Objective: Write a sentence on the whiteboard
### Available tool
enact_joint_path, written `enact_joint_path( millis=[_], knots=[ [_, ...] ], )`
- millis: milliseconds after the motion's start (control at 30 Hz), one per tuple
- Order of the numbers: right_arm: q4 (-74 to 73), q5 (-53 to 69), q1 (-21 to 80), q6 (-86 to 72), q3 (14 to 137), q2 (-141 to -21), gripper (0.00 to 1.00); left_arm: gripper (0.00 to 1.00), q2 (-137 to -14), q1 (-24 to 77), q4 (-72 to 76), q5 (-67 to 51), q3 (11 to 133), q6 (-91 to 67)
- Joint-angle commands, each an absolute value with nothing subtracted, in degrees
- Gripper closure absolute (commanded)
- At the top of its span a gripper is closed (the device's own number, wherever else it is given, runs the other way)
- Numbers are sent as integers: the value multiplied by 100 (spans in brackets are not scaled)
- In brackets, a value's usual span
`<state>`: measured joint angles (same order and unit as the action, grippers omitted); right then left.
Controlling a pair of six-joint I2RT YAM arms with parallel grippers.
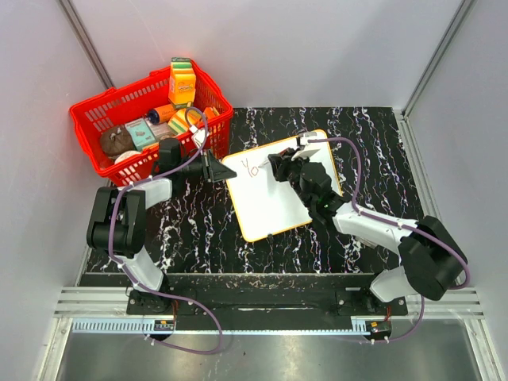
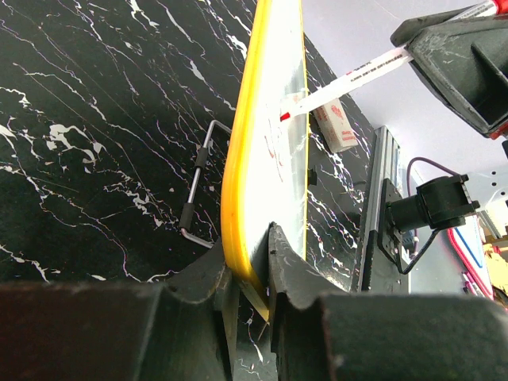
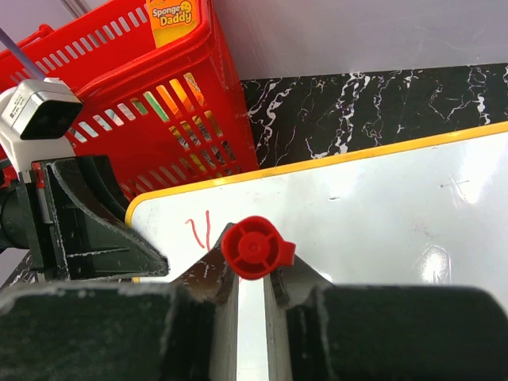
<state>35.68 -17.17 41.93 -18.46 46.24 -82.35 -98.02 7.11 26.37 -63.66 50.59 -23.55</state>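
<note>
A red basket (image 1: 119,119) full of packets sits behind and just to the outer side of the left gripper (image 1: 225,171), on the black marbled table (image 1: 190,230). The left gripper's fingers (image 2: 282,262) are pressed together on the yellow rim of the whiteboard (image 1: 278,198), pinching its left edge close to the far-left corner. From there the whiteboard stretches away ahead of that gripper toward the right arm.

The sentence (image 1: 252,168) is only two red letters reading "Yo", on the upper left of the whiteboard. It lies between the two grippers and just in front of the right one.

The right gripper (image 1: 279,165) hangs over the whiteboard's upper half, its fingers (image 3: 214,278) clamped on a marker (image 3: 254,248). The marker's red end points back at the wrist camera. Its tip appears to meet the whiteboard beside the letters.
</note>
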Motion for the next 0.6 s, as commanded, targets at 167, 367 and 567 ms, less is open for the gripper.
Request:
enact_joint_path(
  millis=[167, 367, 567],
  knots=[
    [3384, -1705, 4157, -1925, 4421, -7884, 100, 100, -10037, 975, 2303, -6135, 4966, -1169],
    [3313, -1670, 4149, -1951, 4342, -7831, 100, 100, -10046, 967, 2303, -6135, 4957, -1169],
    [3278, -1907, 4157, -1907, 4359, -7849, 100, 100, -10046, 984, 2303, -6126, 4957, -1169]
  ],
)
